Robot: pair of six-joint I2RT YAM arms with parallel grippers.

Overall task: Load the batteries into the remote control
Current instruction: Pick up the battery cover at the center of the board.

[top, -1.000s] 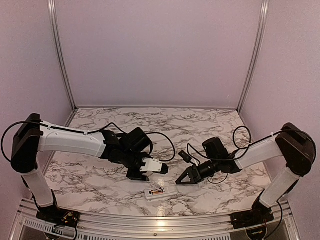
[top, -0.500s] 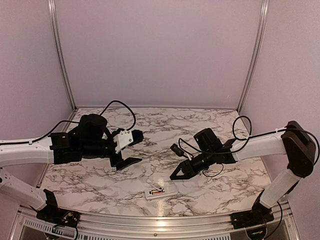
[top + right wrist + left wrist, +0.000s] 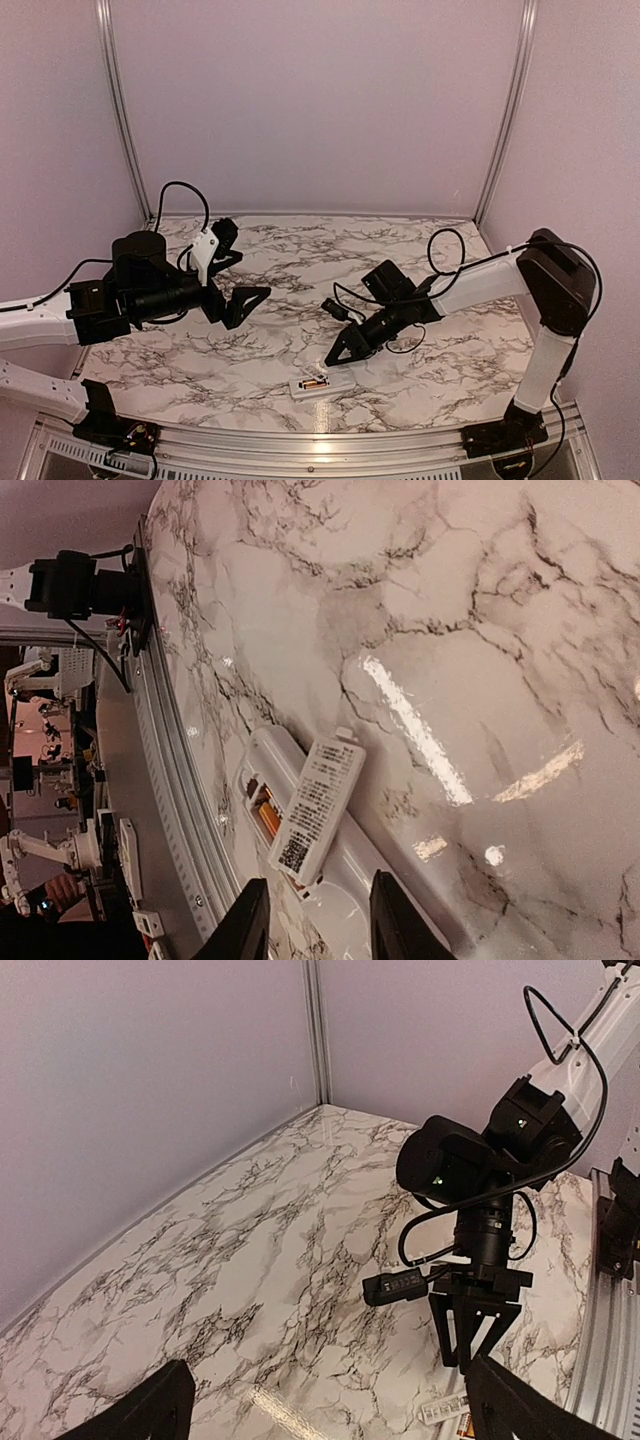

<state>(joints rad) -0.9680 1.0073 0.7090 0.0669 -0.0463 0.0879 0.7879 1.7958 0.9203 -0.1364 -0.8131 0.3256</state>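
Pale lilac walls (image 3: 320,100) close in a marble-patterned bench (image 3: 300,250). We see the remote control (image 3: 322,382) lying flat near the bench's front edge, roughly midway between the two arm bases, with its back facing up. In the right wrist view a white labelled panel (image 3: 318,805) lies askew across the remote's recess. Beside that panel we make out a coppery-orange battery (image 3: 266,816) seated in the recess; whether a second one sits under the panel we cannot tell. The right gripper (image 3: 333,357) hangs just behind the remote control with its tips angled down toward it. Its jaws are parted a moderate way with nothing between them, and we cannot tell if a tip touches the white casing. The left gripper (image 3: 240,268) is raised over the left part of the bench, well apart from the remote control. It points toward the right arm, its jaws spread wide and empty.
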